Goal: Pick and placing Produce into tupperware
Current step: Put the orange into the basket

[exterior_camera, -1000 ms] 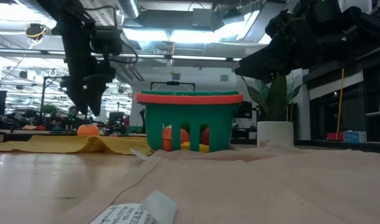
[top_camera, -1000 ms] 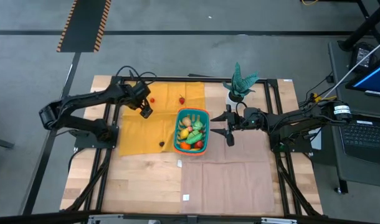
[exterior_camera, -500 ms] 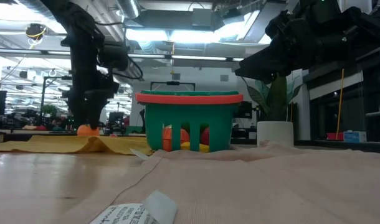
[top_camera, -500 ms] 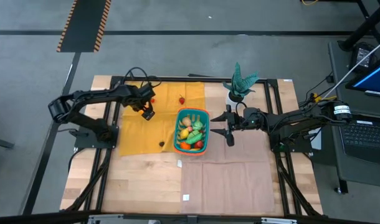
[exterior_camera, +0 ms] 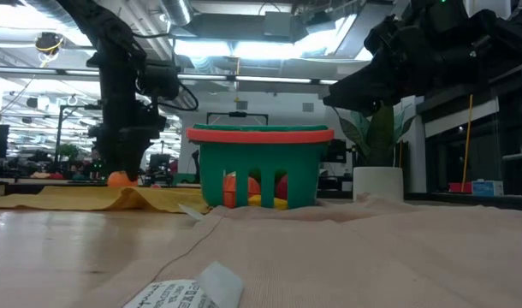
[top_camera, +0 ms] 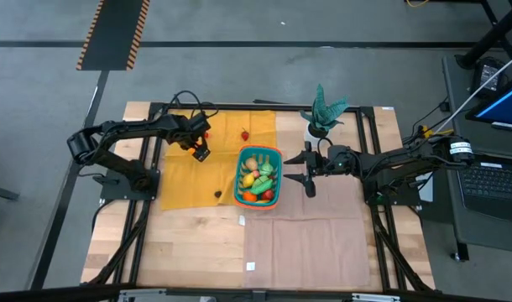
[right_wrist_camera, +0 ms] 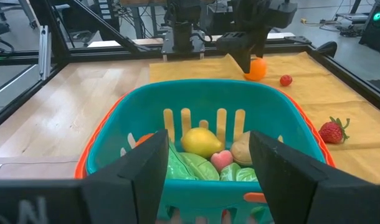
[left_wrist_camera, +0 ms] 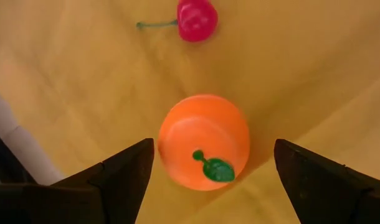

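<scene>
An orange toy fruit [left_wrist_camera: 203, 141] with a green leaf sits on the yellow cloth [top_camera: 179, 172] at the counter's far left, between the released fingers of the left end effector [left_wrist_camera: 205, 171], while the teal basket [top_camera: 258, 176] of produce lies mid-counter, the right end effector [top_camera: 307, 171] parted and empty just right of it.

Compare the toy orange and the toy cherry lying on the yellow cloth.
The toy orange is far larger than the toy cherry. The orange is orange with a small green leaf on top; the cherry is red with a thin green stem sticking out sideways. The orange sits between the open fingers of the left claw; the cherry lies beyond it, outside them. Both rest on the yellow cloth, outside the teal basket.
</scene>
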Tool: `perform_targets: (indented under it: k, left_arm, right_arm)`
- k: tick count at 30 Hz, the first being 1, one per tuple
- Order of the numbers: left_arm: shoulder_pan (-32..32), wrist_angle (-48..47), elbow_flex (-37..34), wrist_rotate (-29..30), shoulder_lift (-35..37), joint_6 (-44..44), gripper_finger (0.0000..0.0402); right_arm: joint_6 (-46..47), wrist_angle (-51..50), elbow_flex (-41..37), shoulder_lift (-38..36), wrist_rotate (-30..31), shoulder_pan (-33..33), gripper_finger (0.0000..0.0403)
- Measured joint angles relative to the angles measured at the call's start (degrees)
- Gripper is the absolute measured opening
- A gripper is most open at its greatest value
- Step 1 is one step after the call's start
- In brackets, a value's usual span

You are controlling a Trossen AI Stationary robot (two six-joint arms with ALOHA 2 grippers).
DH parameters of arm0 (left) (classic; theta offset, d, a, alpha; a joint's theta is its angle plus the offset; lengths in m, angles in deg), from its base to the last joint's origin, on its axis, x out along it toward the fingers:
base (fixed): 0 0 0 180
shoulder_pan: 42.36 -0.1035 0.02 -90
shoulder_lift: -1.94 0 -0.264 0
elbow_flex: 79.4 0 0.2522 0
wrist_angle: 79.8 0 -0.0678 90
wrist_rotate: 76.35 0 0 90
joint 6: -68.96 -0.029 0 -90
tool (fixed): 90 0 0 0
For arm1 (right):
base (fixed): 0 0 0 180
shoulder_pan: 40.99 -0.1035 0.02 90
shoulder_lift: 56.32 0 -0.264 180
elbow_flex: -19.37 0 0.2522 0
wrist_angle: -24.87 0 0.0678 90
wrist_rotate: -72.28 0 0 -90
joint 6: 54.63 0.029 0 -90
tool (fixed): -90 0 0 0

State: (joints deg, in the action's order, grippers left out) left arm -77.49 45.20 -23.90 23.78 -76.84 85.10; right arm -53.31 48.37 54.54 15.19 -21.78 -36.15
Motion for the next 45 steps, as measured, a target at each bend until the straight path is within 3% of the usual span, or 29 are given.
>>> perform_targets:
  k: [30, 45]
  left_arm:
    - [-1.77, 0.89, -0.05, -0.61, 0.02, -0.24, 0.0299]
    - [-2.51, 6.56, -2.97, -0.62, 0.04, -3.19, 0.0299]
  right_arm:
    - [1.31, 0.07, 0.00, 0.00, -0.02, 0.00, 0.0225]
    - [1.29, 0.11, 0.00, 0.00, 0.00, 0.02, 0.0225]
